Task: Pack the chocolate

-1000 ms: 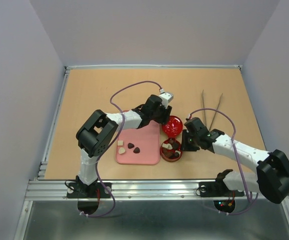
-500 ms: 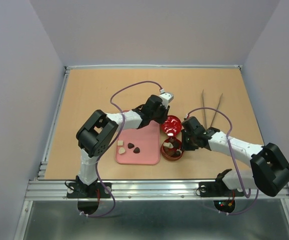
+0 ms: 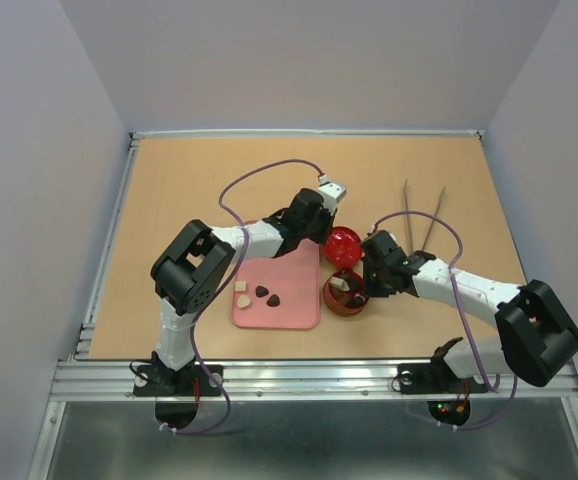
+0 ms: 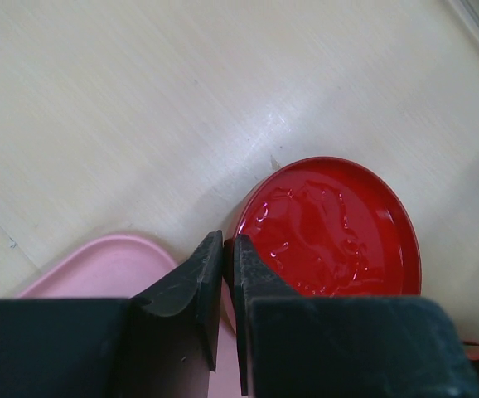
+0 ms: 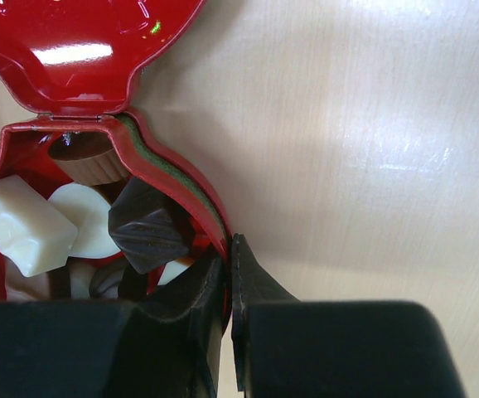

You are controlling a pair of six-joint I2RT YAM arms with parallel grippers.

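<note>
Compared with one second ago, your right hand (image 5: 227, 249) has moved left, from beside the round red tin (image 3: 337, 309) onto its right wall. Its fingers have come together and now pinch that wall, one finger inside and one outside. Your left hand (image 4: 227, 245) has also narrowed and now grips the rim of the hinged lid (image 4: 331, 228), which stands open behind the tin. The tin itself has hardly shifted.

The chocolate (image 5: 144, 224) is in two places. Dark and white pieces fill the tin, and four pieces, two pale and two dark, lie on the pink tray (image 3: 289, 270) just left of it, where they lay before.

From above, your right hand hides the right side of the tin and your left hand hides the far-left edge of the lid. A pair of thin tweezers (image 3: 408, 212) lies on the desk (image 3: 199, 190), well apart to the right.
</note>
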